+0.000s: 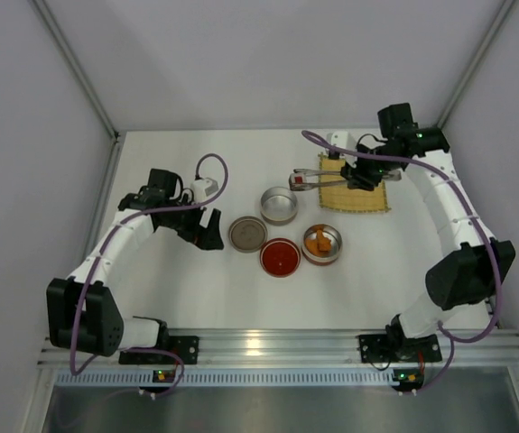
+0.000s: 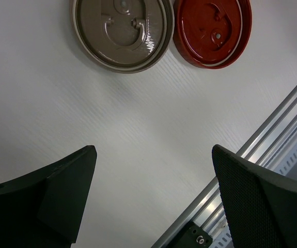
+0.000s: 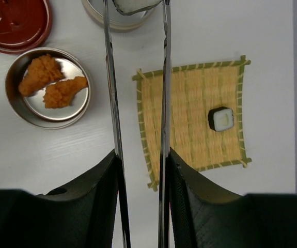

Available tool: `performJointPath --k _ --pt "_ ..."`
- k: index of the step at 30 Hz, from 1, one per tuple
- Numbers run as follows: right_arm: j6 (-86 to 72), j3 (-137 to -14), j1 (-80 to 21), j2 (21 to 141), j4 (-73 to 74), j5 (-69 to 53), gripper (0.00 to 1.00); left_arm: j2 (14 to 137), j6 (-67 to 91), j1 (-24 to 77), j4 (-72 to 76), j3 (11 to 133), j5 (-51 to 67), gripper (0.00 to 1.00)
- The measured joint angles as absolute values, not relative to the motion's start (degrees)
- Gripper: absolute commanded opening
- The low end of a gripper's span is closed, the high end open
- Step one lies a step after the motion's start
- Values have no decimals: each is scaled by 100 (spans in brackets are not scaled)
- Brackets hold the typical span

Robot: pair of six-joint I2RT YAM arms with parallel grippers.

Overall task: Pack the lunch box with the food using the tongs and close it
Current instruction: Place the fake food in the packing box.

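The desk is plain matte white, boxed in by pale walls on three sides with grey metal posts in the corners. A ribbed aluminium rail runs along the near edge.

The right fingers pinch the silver tongs partway closed, both thin arms running straight out ahead of them. At the tips a white roll is gripped, by the rim of the empty tin; whether it is over the inside is unclear. Just beside these fingers on one side lies the yellow mat with a second roll on it, flat and apart from the tongs. On the other side sits a tin holding two fried pieces, with a red lid beyond it.

The left fingers are spread wide and hold nothing above bare desk. Ahead of them lie a brown lid and the red lid, touching edge to edge.
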State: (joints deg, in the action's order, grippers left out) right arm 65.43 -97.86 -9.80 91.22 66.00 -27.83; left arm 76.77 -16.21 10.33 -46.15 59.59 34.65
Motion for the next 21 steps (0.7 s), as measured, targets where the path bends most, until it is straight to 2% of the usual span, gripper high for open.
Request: performJointPath --k 13,21 --pt "5568 -9566 -2115 9778 6099 -2526 0 7625 -1487 985 -4501 5909 3371 98" --pt "5122 -9524 -2200 10363 5736 -2272 0 7634 -1485 980 -4477 5909 3361 98"
